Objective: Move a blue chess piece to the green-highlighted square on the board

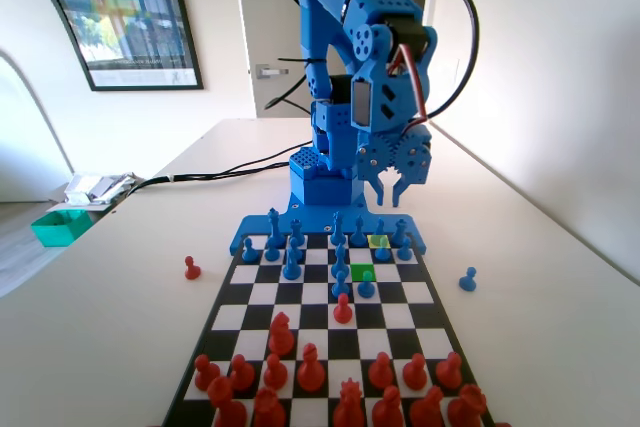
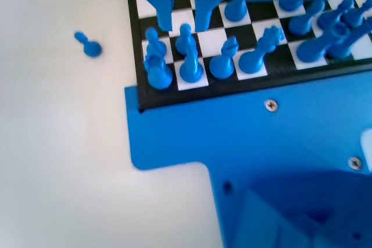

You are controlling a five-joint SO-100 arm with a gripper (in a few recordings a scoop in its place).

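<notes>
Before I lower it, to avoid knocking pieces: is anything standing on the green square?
Nothing stands on the green-highlighted square, but blue pieces crowd it: one at its near right corner, another at its left. The gripper hangs open above the back rows.

I am standing upright at the far end of the fixed view, my blue arm (image 1: 350, 57) rising tall from its base and folding forward at the elbow so that my wrist is pointing downward. My gripper (image 1: 398, 183) is hanging in the air with nothing between its jaws. The two jaws are standing slightly apart, with a narrow gap showing between their tips. In the wrist view my gripper (image 2: 183, 24) is reaching down from the top edge, both fingers (image 2: 160, 1) running roughly parallel and close together, their tips holding nothing. Black cables are looping out from my upper joints and curving down behind me.
</notes>
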